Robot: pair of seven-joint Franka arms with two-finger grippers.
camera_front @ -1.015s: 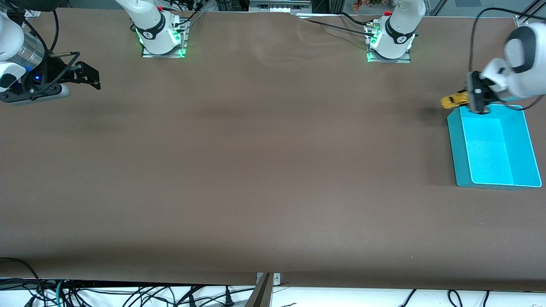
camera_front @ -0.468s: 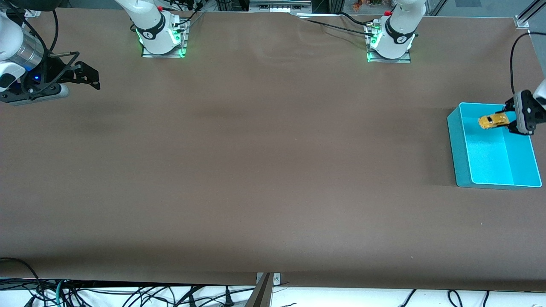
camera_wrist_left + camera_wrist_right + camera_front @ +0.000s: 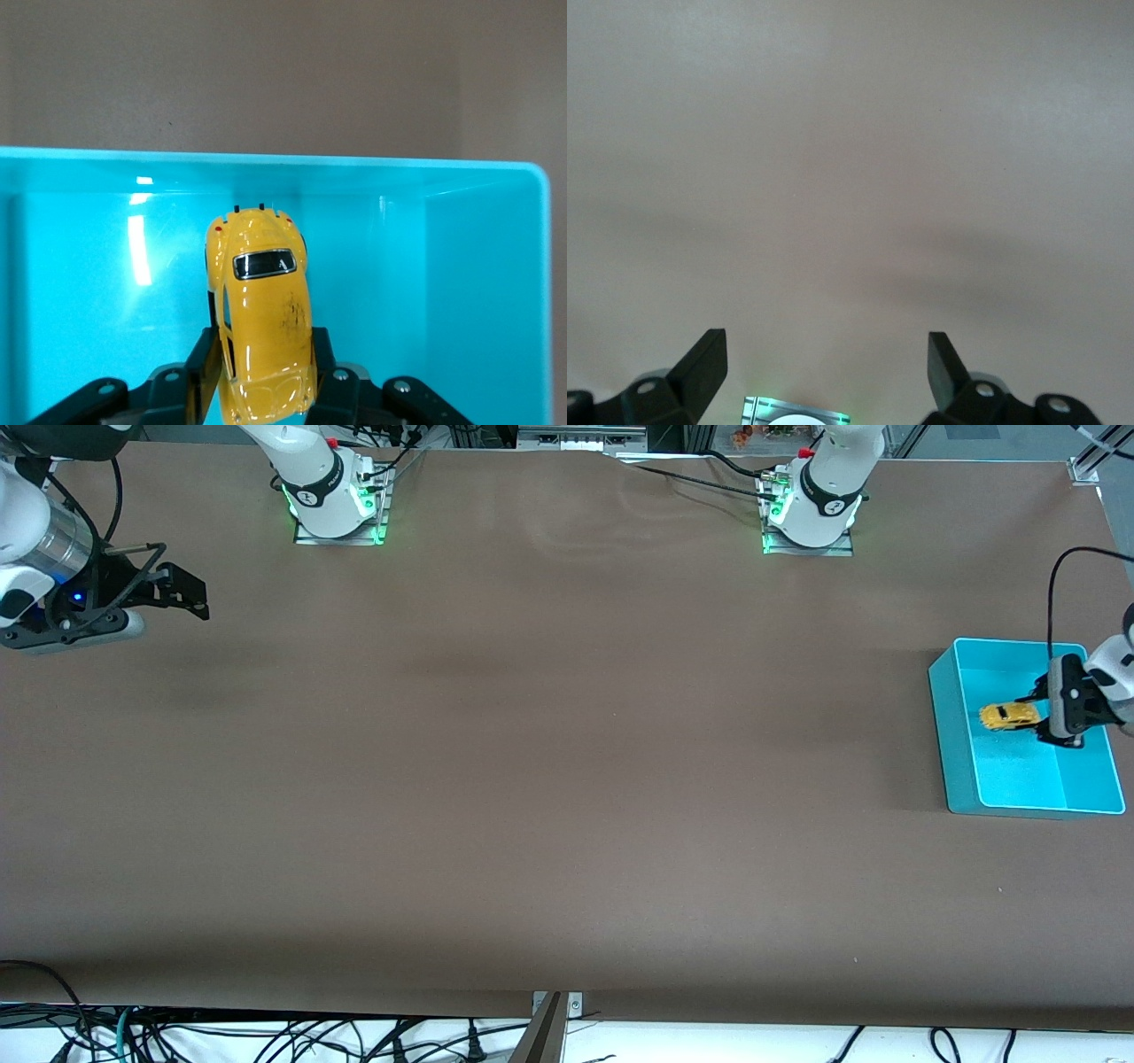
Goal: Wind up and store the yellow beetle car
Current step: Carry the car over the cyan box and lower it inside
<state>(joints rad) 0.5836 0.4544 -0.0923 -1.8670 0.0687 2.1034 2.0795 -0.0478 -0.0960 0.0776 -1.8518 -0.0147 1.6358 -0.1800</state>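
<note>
Left gripper pinches the car over the bin. Right gripper waits spread — brown table, cables along its edge.

glossy yellow beetle car, shiny plastic bin — matt table

A brown table is carrying a turquoise bin, which is sitting directly on it at the left arm's end.

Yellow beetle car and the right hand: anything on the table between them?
No. In the front view only bare brown table lies between the yellow beetle car, held over the teal bin, and the right hand.
</note>
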